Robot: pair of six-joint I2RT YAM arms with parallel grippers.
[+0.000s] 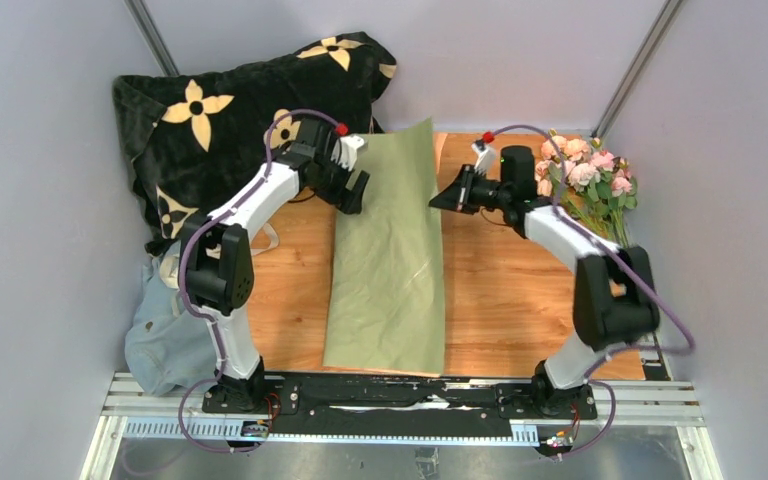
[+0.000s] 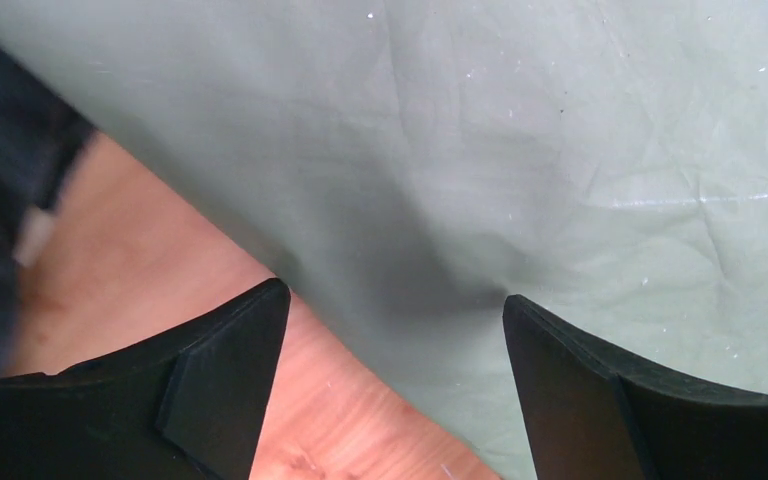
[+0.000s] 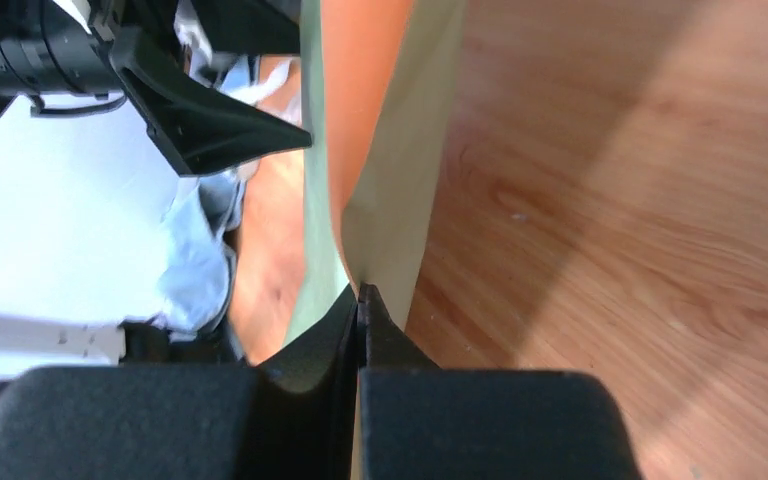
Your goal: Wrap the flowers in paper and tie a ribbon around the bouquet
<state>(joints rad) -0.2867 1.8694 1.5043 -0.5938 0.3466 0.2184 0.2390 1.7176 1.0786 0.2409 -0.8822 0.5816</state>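
Early in the task: the olive-green paper (image 1: pixel 385 270) lies spread down the middle of the wooden table (image 1: pixel 520 290), and the flowers (image 1: pixel 585 175) sit unwrapped at the far right, well apart. The right gripper (image 3: pixel 360 290) is pinched together on the paper's far right edge. The left gripper (image 2: pixel 395 300) hangs over its far left edge, fingers apart. I cannot make out any ribbon.

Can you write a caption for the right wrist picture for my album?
Right gripper pinches the edge of the green paper above the wooden table.
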